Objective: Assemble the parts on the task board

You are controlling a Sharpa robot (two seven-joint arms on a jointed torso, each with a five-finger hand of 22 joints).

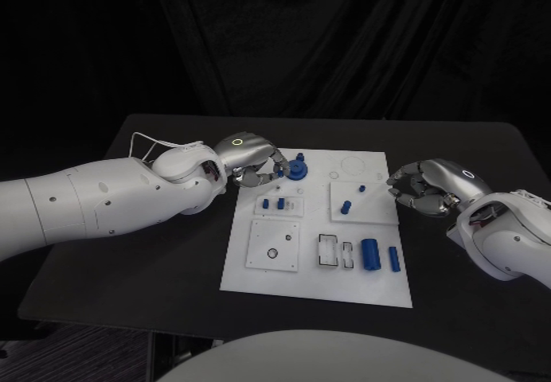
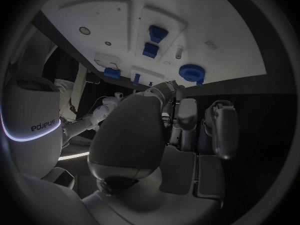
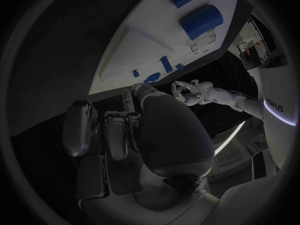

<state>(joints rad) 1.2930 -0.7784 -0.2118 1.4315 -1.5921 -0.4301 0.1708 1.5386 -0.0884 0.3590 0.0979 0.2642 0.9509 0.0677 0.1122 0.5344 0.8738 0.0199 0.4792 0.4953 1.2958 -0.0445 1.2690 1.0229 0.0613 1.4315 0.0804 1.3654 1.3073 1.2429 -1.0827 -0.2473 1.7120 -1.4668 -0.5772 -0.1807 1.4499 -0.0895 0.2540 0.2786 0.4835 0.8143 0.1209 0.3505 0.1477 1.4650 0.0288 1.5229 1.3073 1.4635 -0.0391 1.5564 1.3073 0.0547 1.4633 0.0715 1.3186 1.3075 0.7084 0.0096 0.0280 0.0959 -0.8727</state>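
Nearest the camera, along the near edge of the flat white plastic task board, lie two blue cylindrical parts side by side: a thick one and a thin rod, next to a rectangular outlined slot. They sit well apart from both hands, nearer the right robot hand than the left.

Further up the board, a short blue peg and a tiny blue stud stand on a raised white tile just beside the right robot hand. That hand hovers at the board's edge with its silver fingers curled in on themselves; I see nothing in it. A pair of small blue pegs stands on another tile, close below the left robot hand.

At the far edge of the board a round blue gear-shaped part stands just off the fingertips of the left robot hand. Those fingers are bent toward it, very near or touching; what they actually grip is a small blue part. In the left wrist view the same gear sits just past the finger ends.

My guess is that the small part in the left fingertips is being placed. Next would call for setting it down with steady pressure straight down, without dragging the board across the black table.
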